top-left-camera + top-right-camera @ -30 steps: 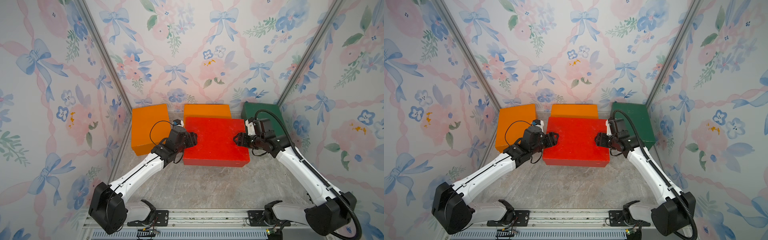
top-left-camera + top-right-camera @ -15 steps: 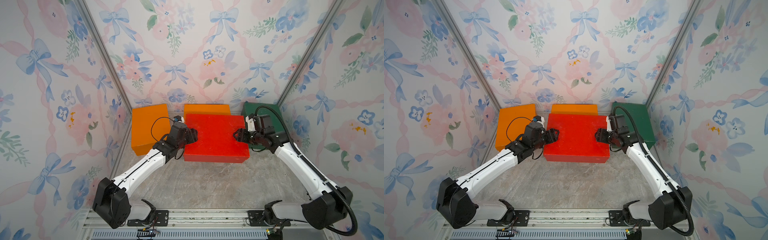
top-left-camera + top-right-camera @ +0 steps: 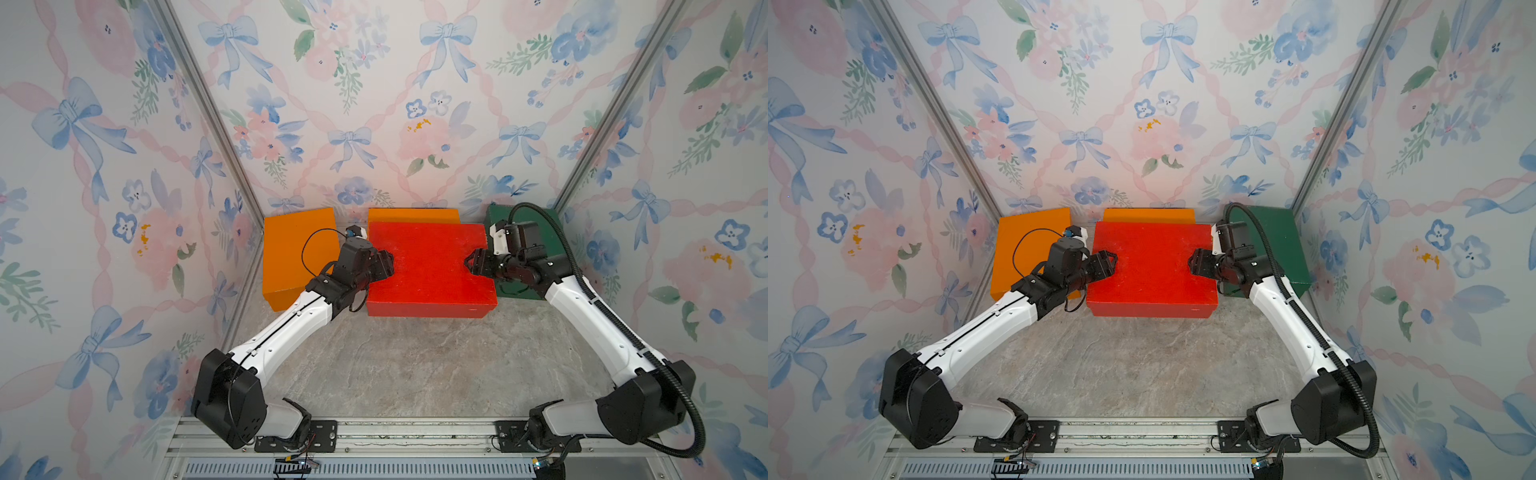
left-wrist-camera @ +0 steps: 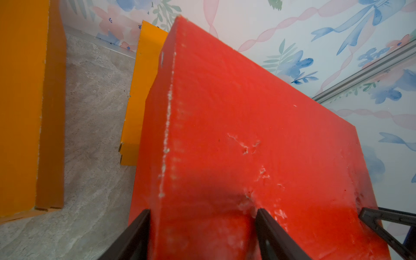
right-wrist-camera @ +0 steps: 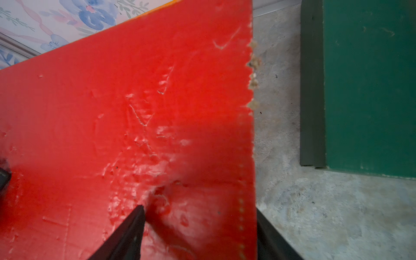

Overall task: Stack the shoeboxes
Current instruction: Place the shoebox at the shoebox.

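Since a second ago the red shoebox (image 3: 428, 270) has travelled away from the arm bases. It now hides more of the orange shoebox (image 3: 413, 215) behind it, and both arms have stretched out further with it.

From where I stand the red shoebox lies lid up and level. Its long axis runs side to side, from one gripper to the other. The orange shoebox behind it lies the same way, with only a strip of its lid showing past the red one's far edge. I cannot tell whether the red one rests on it or hangs just over it.

Left of the red shoebox, just beside it, sits a second orange shoebox (image 3: 291, 249). Its long axis points front to back and is a little skewed. Right of the red shoebox is the green shoebox (image 3: 548, 224), also lying front to back, with a strip of stone-patterned floor (image 5: 276, 126) between the two.

The red paint is scratched and chipped, and bare cardboard shows along one edge in the right wrist view.

The left gripper (image 3: 388, 266) is clamped on the red shoebox's left end, one finger (image 4: 267, 225) pressing into the lid. The right gripper (image 3: 469, 264) is clamped on the opposite end, with a finger (image 5: 128, 229) on the dented lid.
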`<act>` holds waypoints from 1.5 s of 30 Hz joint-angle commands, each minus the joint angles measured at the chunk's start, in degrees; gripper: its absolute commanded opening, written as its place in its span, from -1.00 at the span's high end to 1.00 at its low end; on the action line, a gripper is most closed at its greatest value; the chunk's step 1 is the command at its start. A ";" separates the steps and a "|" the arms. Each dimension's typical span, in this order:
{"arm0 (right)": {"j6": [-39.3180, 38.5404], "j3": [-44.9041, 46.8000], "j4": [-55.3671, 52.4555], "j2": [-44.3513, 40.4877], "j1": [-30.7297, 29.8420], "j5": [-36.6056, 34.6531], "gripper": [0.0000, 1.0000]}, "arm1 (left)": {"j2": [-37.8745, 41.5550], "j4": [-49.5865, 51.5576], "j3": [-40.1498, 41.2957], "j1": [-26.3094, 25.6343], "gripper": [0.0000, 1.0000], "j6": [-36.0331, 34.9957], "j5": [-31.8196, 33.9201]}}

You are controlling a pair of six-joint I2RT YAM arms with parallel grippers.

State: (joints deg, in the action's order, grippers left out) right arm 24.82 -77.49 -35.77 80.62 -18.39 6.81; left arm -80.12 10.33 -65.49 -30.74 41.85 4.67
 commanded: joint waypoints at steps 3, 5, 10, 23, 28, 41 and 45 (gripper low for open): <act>0.05 -5.32 8.30 1.18 -2.50 14.99 -0.39 | -2.90 -4.09 -3.25 -2.04 -0.43 -3.30 -11.98; 0.14 -5.98 8.30 1.72 -2.35 14.99 -0.38 | -3.47 -4.11 -4.07 -1.92 -0.43 -3.49 -12.11; 0.67 -7.73 9.01 3.11 -1.83 15.34 -0.38 | -4.94 -4.09 -5.82 -1.39 -0.43 -3.62 -12.35; 1.50 -11.49 9.84 7.46 -1.03 16.48 -0.36 | -8.51 -4.17 -10.08 0.64 -0.42 -4.40 -13.52; 1.64 -13.00 10.08 9.17 -0.78 17.00 -0.36 | -10.20 -4.09 -11.78 1.21 -0.42 -4.57 -14.16; 3.46 -17.47 12.43 13.87 -0.29 19.06 -0.35 | -14.17 -4.07 -16.15 2.87 -0.41 -5.38 -14.87; 3.09 -18.76 12.74 15.03 -0.42 18.76 -0.36 | -15.41 -4.14 -17.91 3.62 -0.41 -5.54 -15.38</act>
State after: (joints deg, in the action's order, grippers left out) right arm 26.20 -91.98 -30.50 94.91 -14.98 9.87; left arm -93.49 9.37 -81.03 -24.34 38.06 0.78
